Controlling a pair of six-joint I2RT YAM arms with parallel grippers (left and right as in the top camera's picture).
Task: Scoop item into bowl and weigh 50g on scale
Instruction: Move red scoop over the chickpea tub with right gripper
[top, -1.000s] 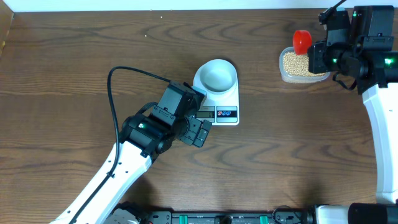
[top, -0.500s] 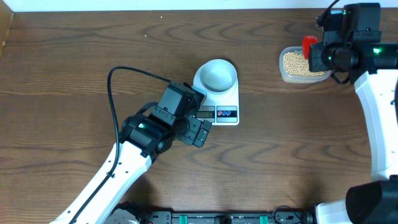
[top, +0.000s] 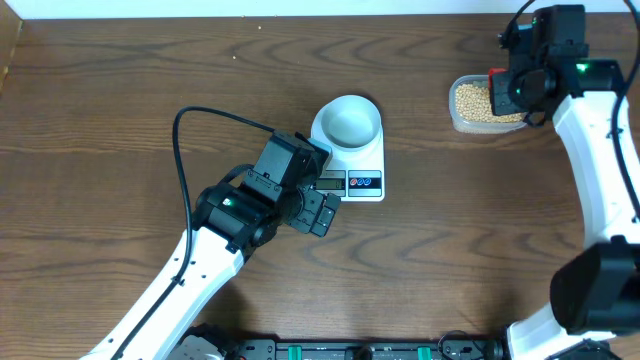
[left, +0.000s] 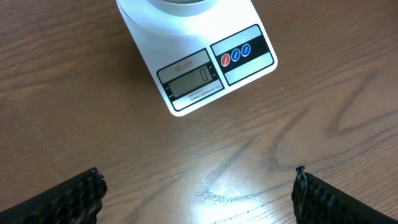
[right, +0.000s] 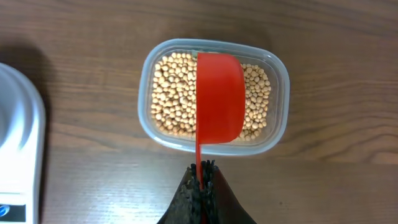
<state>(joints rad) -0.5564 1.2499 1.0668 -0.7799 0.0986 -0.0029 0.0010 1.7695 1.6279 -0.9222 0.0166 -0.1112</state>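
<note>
The item, a loose pile of tan beans, fills a clear plastic tub at the far right. My right gripper is shut on the thin handle of a red scoop, whose cup hangs over the middle of the beans. From overhead only a sliver of the scoop shows beside the right gripper. The empty white bowl sits on the white scale, and the display reads zero. My left gripper stands open over bare table just in front of the scale.
The scale's edge shows at the left of the right wrist view, a short way from the tub. A black cable loops over the table behind the left arm. A white wall runs along the table's far edge.
My right gripper has come down and turned over the tub, carrying the scoop down toward the beans; from overhead the scoop is now mostly hidden. The left arm has not moved.
</note>
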